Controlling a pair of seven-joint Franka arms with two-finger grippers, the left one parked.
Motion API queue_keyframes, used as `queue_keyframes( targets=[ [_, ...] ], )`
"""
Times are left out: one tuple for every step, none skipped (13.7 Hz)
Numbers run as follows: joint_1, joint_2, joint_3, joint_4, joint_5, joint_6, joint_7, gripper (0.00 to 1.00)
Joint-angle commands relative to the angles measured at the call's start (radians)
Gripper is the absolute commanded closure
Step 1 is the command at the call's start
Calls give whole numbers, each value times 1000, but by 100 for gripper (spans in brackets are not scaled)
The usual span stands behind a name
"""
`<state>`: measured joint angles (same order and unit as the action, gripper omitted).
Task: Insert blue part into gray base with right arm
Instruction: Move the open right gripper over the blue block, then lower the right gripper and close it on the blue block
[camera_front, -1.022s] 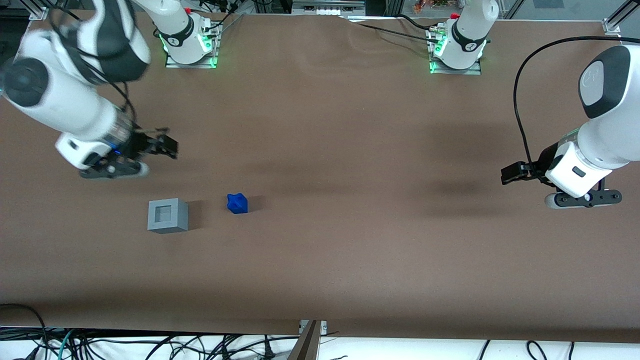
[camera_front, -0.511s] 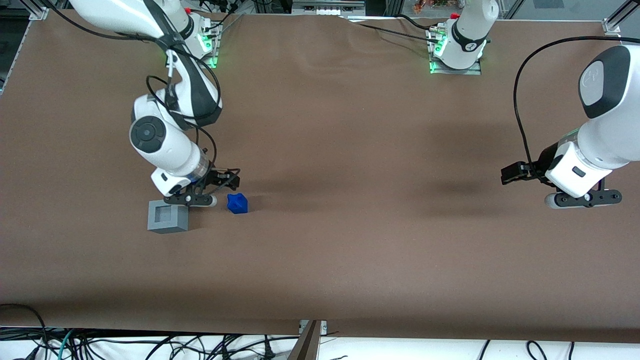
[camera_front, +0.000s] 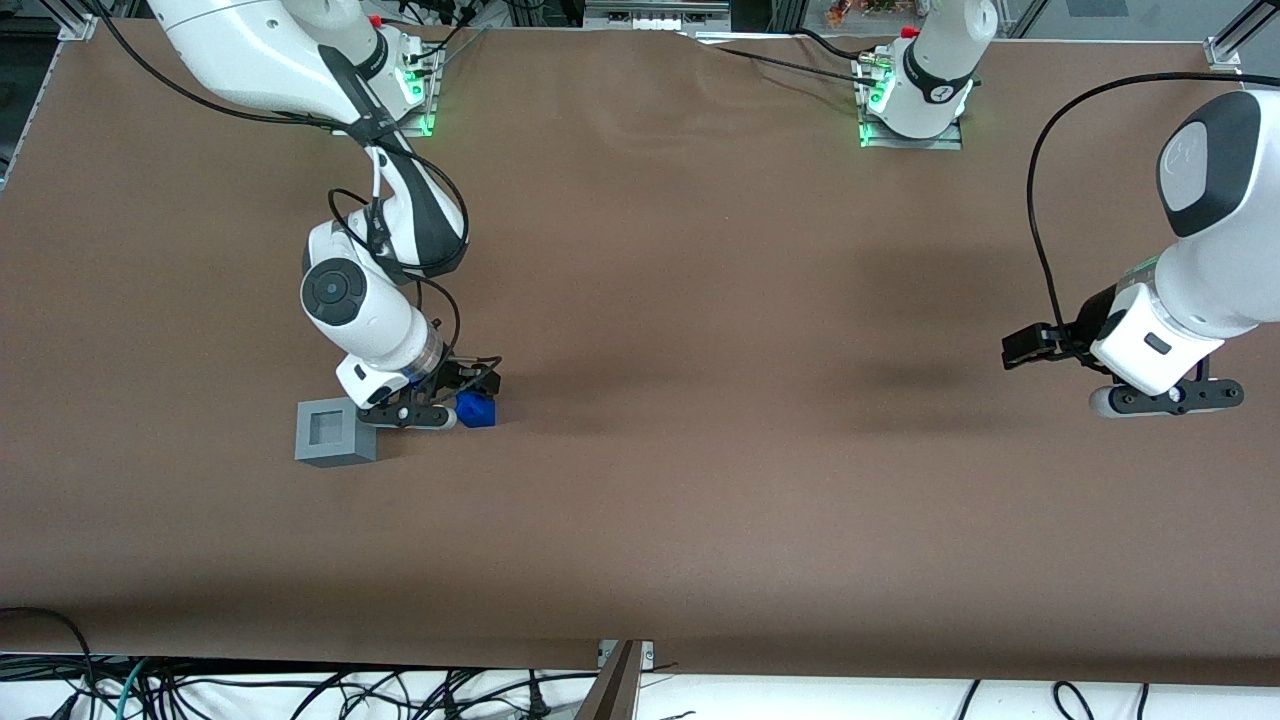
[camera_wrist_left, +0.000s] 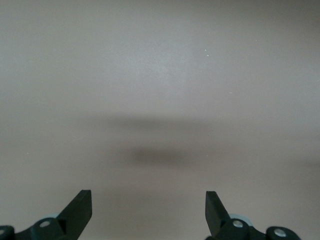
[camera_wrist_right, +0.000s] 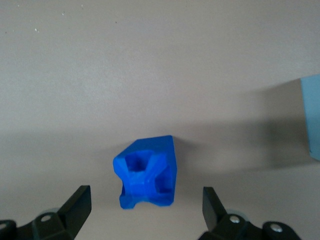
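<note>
On the brown desk (camera_front: 700, 400) we count one gray base (camera_front: 336, 432) and one blue part (camera_front: 477, 409). Taking the gray base as our landmark, the blue part lies near it, toward the parked arm's end, resting on the desk. The right arm (camera_front: 370, 290) holds its end effector (camera_wrist_right: 145, 206) low over the blue part, fingers (camera_wrist_right: 77, 202) spread wide on either side, gripping nothing.

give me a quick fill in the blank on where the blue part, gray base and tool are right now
1. The blue part rests on the ____, not in the gray base.
2. The recess in the gray base is ____.
3. The tool hovers over the blue part with its fingers ____.

Missing words: table; empty; open
</note>
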<state>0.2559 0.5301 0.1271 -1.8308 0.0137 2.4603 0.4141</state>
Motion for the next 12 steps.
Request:
queue_keyframes(
  targets=[
    [9, 42, -6, 13, -23, 55, 15, 2],
    [11, 51, -6, 21, -29, 63, 15, 4],
    [14, 62, -7, 34, -31, 63, 15, 5],
    [16, 68, -9, 39, -29, 63, 15, 6],
    [16, 76, -9, 48, -31, 62, 15, 9],
    [16, 77, -11, 48, -31, 62, 15, 13],
    [16, 77, -11, 48, -35, 62, 15, 21],
    [16, 77, -11, 48, -37, 62, 14, 31],
    [16, 77, -11, 48, -38, 62, 12, 43],
    [16, 76, -12, 48, -38, 60, 8, 54],
    [14, 71, -14, 48, -52, 54, 3, 63],
    [8, 67, -14, 51, -60, 39, -4, 67]
  ],
)
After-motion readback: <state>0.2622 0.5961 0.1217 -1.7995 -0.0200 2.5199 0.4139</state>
